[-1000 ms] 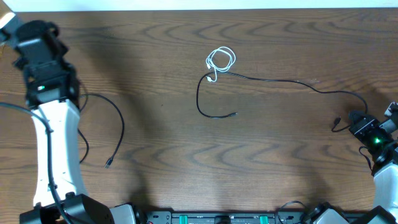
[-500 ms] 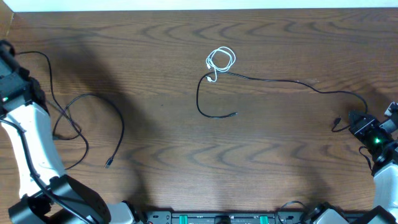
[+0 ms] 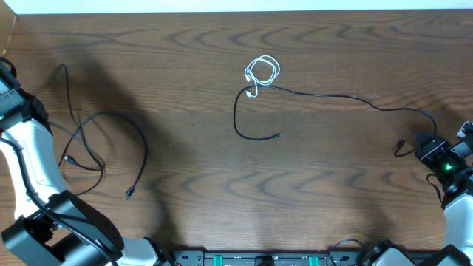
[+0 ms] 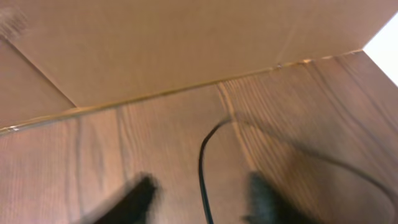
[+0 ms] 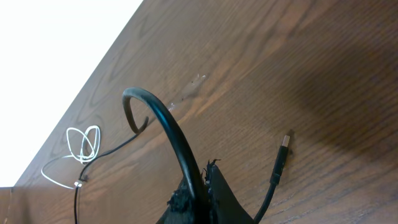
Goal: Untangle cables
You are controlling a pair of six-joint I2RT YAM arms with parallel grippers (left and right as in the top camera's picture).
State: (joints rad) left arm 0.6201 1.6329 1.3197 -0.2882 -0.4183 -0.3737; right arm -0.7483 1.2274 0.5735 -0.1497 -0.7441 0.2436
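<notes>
One black cable (image 3: pixel 140 140) lies in loose loops at the table's left, its plug end (image 3: pixel 128 193) toward the front. In the left wrist view my left gripper (image 4: pixel 202 191) is open, blurred fingertips (image 4: pixel 142 194) either side of that cable (image 4: pixel 201 162) without touching it. A second black cable (image 3: pixel 332 97) runs from the white cable's small coil (image 3: pixel 262 71) at centre to my right gripper (image 3: pixel 423 140). In the right wrist view the right gripper (image 5: pixel 200 186) is shut on this black cable (image 5: pixel 163 118), with its USB plug (image 5: pixel 284 144) lying just beside.
A cardboard box wall (image 4: pixel 186 43) stands right in front of the left gripper at the table's far left corner. The left arm (image 3: pixel 33 159) hugs the left edge; the right arm (image 3: pixel 454 181) sits at the right front. The table's back edge (image 3: pixel 236 12) is near the coil.
The left arm has swung out to the left edge and its gripper has opened, letting go of the left black cable, which now lies slack on the table. The right arm is still.
</notes>
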